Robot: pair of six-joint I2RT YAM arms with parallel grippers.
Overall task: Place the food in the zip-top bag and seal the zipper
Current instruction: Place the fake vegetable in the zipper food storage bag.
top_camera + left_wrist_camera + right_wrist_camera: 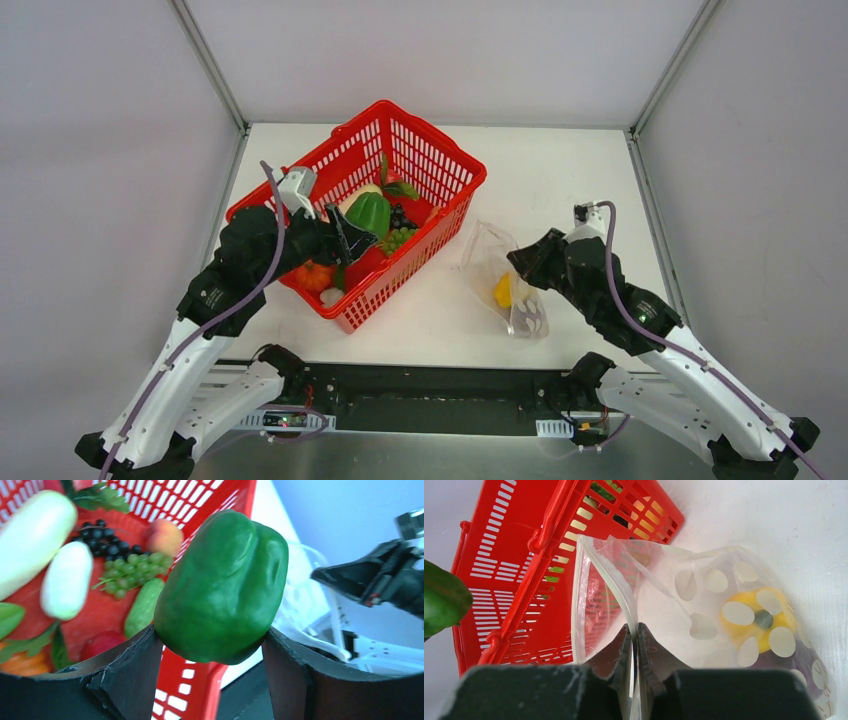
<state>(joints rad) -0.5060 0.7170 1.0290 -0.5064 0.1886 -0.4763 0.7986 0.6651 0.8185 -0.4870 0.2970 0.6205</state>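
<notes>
While clamping green pepper [222,587] above red basket [470,176] with left gripper [211,631] and pinching zip-top bag [704,595] beside it with right gripper [634,629]: mid-load. Next: carry across, release into open mouth.

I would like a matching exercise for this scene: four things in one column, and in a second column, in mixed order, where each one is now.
Things
1. green pepper
2. yellow toy
3. bag
4. white radish

Places
A. inside the bag
B. lying in the basket
C. gripped between the fingers of the left hand
D. pinched at its open edge by the right hand

Pairs: 1-C, 2-A, 3-D, 4-B
</notes>
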